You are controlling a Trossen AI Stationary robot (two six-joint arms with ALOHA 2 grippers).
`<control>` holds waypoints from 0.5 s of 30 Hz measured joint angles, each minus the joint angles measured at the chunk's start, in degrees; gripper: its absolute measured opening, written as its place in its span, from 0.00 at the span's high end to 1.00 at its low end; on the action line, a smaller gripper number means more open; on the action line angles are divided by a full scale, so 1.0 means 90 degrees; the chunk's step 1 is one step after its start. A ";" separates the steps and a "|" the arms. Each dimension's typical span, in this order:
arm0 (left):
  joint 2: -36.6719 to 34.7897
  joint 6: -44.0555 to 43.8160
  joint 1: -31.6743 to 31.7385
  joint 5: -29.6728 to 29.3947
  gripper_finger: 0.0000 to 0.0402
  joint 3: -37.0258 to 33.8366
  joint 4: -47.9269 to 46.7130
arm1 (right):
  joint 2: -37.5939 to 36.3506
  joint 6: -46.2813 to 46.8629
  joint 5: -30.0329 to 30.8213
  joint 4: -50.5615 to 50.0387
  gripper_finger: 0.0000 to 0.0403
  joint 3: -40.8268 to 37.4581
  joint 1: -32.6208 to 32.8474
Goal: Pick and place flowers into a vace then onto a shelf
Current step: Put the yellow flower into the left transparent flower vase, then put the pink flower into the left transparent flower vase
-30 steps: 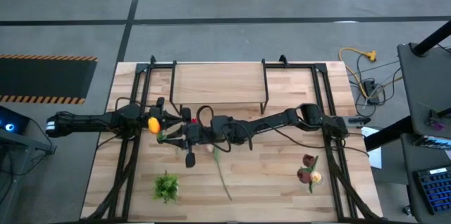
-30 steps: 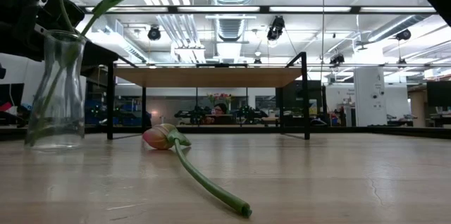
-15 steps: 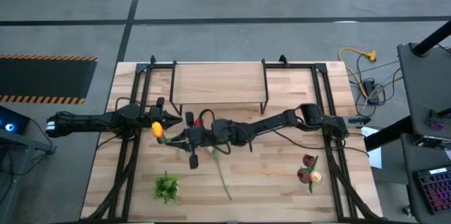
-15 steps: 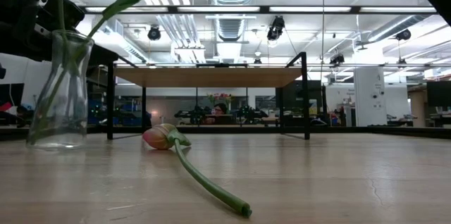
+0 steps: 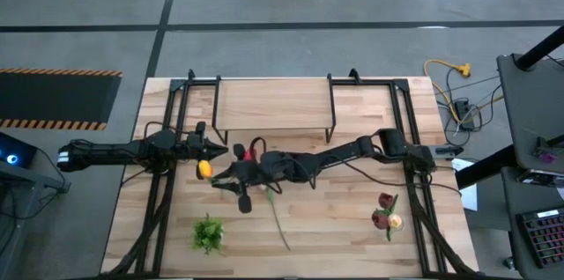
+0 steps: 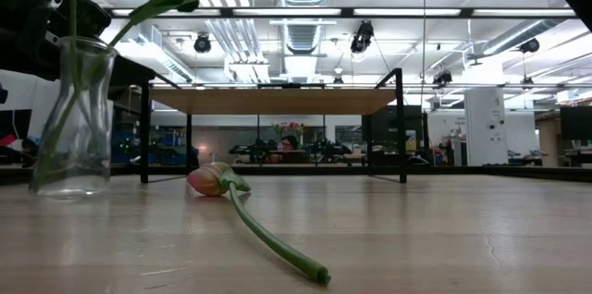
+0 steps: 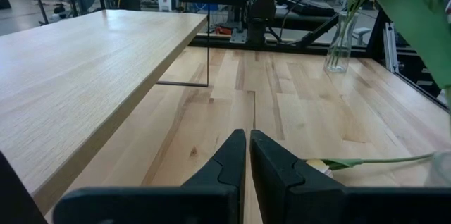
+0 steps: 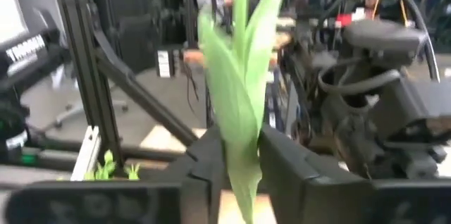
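Wooden tabletop (image 5: 335, 218) carried the vase (image 6: 72, 118). We noted the right gripper (image 8: 236, 164) over it, fingers parting around a tulip (image 8: 239, 104); the left gripper (image 7: 248, 155) was closed, empty. Release only once the stem hangs inside.

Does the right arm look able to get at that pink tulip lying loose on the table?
Probably yes, but not yet: the pink tulip lies in the open just below the right pincer, which is busy with a leafy flower stem between its fingers.
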 joint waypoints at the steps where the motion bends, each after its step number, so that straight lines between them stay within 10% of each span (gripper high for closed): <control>1: 0.0000 0.0001 0.0001 0.0000 0.99 -0.0001 0.0001 | -0.0051 -0.0033 0.0000 -0.0148 0.75 0.0002 0.0000; 15: 0.0000 0.0000 0.0001 0.0000 0.99 -0.0002 0.0001 | -0.1231 -0.0061 0.0047 -0.2165 0.29 0.0015 0.0118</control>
